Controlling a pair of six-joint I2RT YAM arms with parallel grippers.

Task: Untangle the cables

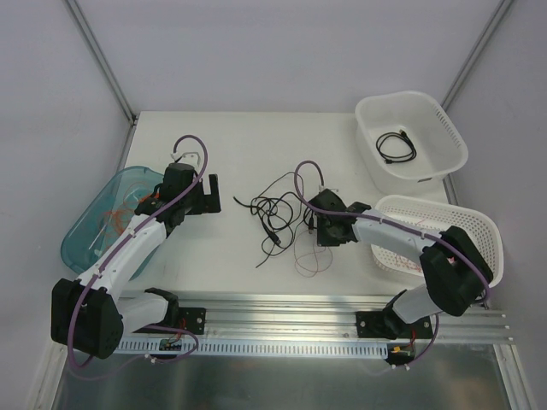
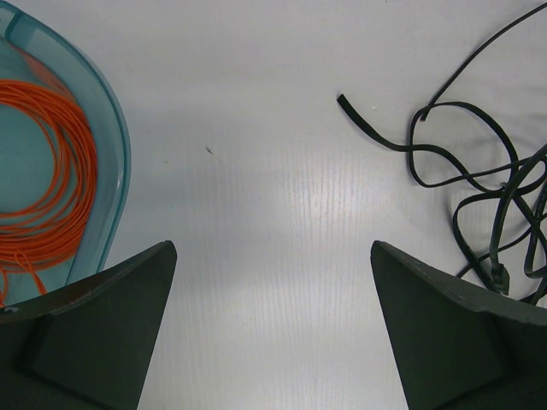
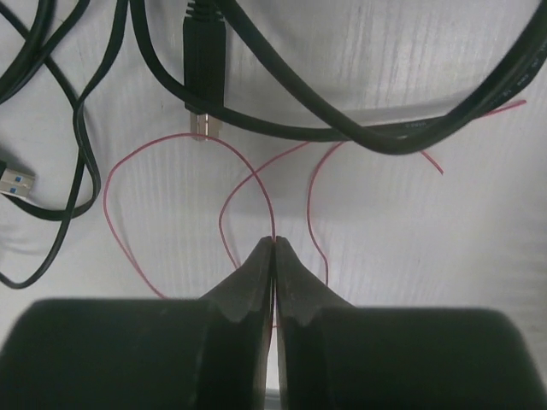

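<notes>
The cables [image 1: 275,215] lie as a loose tangle on the white table, mid-way between the arms: black USB leads and a very thin red wire [image 1: 309,259]. My right gripper [image 1: 318,231] is at the tangle's right side. In the right wrist view it [image 3: 273,243] is shut on the red wire [image 3: 309,192], whose loops spread over the table in front of the jaws, below a black USB plug [image 3: 205,51]. My left gripper [image 1: 210,193] is open and empty, left of the tangle. In the left wrist view it [image 2: 272,248] shows bare table between its jaws, with black cable [image 2: 357,116] off to the right.
A teal bin [image 1: 85,243] with a wound orange coil [image 2: 77,171] sits at the left, beside the left arm. A white basket [image 1: 410,98] at the back right holds a black cable [image 1: 397,147]. A second white basket [image 1: 427,209] stands under the right arm.
</notes>
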